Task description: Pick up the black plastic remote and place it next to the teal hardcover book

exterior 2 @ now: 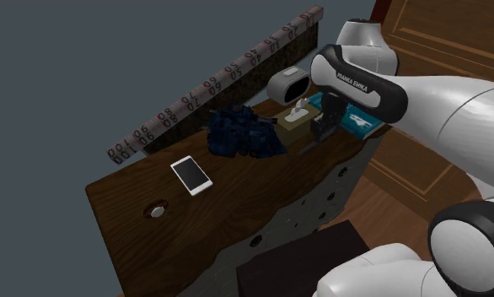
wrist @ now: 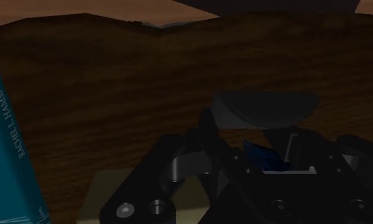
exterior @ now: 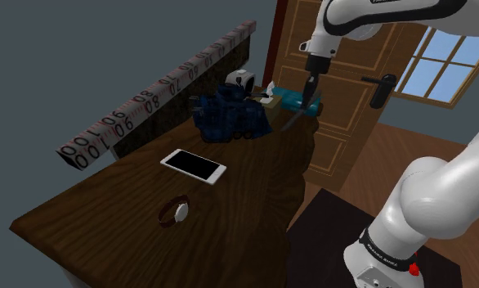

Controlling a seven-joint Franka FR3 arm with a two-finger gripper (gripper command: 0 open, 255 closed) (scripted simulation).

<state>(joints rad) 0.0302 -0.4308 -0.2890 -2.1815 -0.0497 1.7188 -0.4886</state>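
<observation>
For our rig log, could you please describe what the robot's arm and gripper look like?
The arm has rounded white shells with dark bands at the joints; one black band carries white FRANKA EMIKA lettering. A small red mark sits low on the arm. The gripper is all black.

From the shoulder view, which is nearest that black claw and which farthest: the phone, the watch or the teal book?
1. Book, right beside the gripper, which holds the remote, at the table's far end.
2. Phone, mid-table.
3. Watch, at the near end.
</observation>
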